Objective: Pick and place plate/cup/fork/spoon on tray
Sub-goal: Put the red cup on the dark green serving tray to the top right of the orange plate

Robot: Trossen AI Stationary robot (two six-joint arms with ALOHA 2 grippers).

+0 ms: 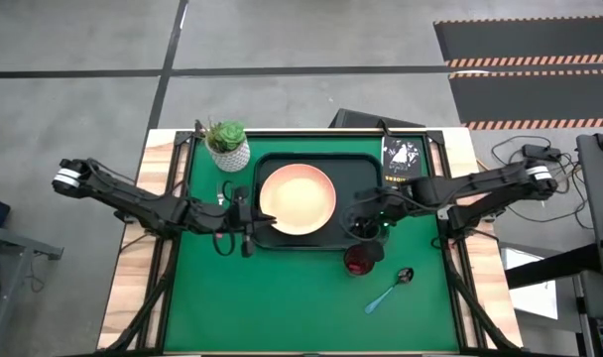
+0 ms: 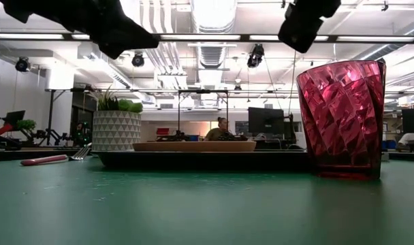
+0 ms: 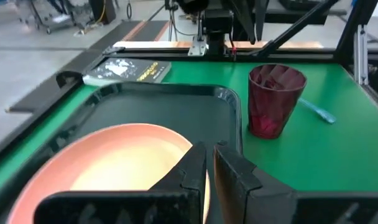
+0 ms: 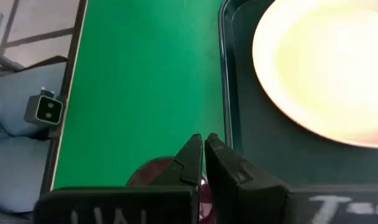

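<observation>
The salmon-pink plate [image 1: 298, 198] lies flat in the dark tray [image 1: 366, 174] at the table's middle. The maroon cup [image 1: 361, 260] stands upright on the green mat just in front of the tray's near right corner. The blue-handled spoon [image 1: 389, 291] lies on the mat nearer the front. The pink-handled fork [image 2: 45, 160] lies on the mat left of the tray. My left gripper [image 1: 247, 223] hangs shut above the plate's left near edge [image 3: 145, 155]. My right gripper [image 1: 366, 223] hangs shut above the tray's right near corner, over the cup [image 4: 167, 174].
A white pot with a green plant [image 1: 228, 146] stands at the tray's far left corner. A black booklet [image 1: 403, 157] lies at the far right of the mat. Open green mat spreads across the near half of the table.
</observation>
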